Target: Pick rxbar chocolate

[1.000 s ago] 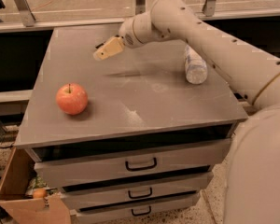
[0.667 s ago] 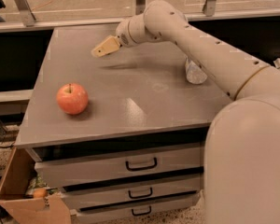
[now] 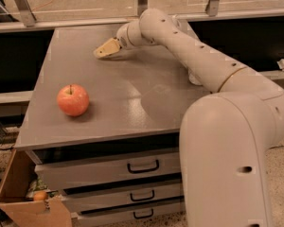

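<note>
Plainly, the rxbar chocolate cannot be made out anywhere on the part of the grey table [image 3: 132,112] that shows, so where it lies relative to the gripper [image 3: 105,49] cannot be told. The gripper hangs low over the rear of the tabletop, left of centre, its tan tip pointing to the left and slightly down. It reads as a single pale wedge, and whether it is open or closed, or has hold of anything, cannot be told.

The white arm [image 3: 194,56] runs from the gripper back across the right rear of the table and covers that stretch of the surface. Just under the arm, a small whitish piece of a bottle [image 3: 194,78] peeks out; the rest of it is hidden. The robot's bulky body [image 3: 227,160] blocks the table's front right corner and the right ends of the drawers [image 3: 142,167].

A red apple [image 3: 73,100] stands upright near the front left, well apart from the gripper. A cardboard box [image 3: 19,193] at the lower left is cut off by the edge.
</note>
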Robot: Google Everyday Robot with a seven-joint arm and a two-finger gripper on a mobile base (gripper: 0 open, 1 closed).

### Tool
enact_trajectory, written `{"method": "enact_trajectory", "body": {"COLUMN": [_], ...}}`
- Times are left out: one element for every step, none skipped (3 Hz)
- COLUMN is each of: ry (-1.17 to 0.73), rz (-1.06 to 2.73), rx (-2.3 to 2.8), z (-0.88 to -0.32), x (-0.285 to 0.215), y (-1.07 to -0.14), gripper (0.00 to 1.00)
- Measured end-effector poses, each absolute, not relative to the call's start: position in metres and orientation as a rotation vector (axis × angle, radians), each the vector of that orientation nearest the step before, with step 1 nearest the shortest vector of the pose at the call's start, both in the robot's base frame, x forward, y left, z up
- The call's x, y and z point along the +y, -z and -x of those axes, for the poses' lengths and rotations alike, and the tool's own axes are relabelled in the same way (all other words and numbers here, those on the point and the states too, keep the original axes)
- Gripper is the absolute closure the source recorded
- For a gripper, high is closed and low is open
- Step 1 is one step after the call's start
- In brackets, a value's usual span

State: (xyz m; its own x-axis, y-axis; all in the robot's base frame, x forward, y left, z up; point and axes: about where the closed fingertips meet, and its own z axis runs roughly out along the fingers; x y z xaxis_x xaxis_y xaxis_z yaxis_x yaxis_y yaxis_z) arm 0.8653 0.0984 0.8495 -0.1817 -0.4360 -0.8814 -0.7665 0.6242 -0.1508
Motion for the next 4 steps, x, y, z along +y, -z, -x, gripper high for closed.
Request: {"method": "enact_trajectory", "body": {"ry": [-0.388,-0.395,-0.396,-0.396], "rz": [0.942,0.926,0.925,0.925], "rx": [1.849,1.861,1.862,1.862], "z": [-0.8768,-0.8811,-0.8815,-0.8815], "x": [0.0933,0.0916,0.0914,0.0914], "y": [-0.8364,-0.8340,-0.8348,-0.8368], "gripper": [0.18,0.41,0.65,0.88]}}
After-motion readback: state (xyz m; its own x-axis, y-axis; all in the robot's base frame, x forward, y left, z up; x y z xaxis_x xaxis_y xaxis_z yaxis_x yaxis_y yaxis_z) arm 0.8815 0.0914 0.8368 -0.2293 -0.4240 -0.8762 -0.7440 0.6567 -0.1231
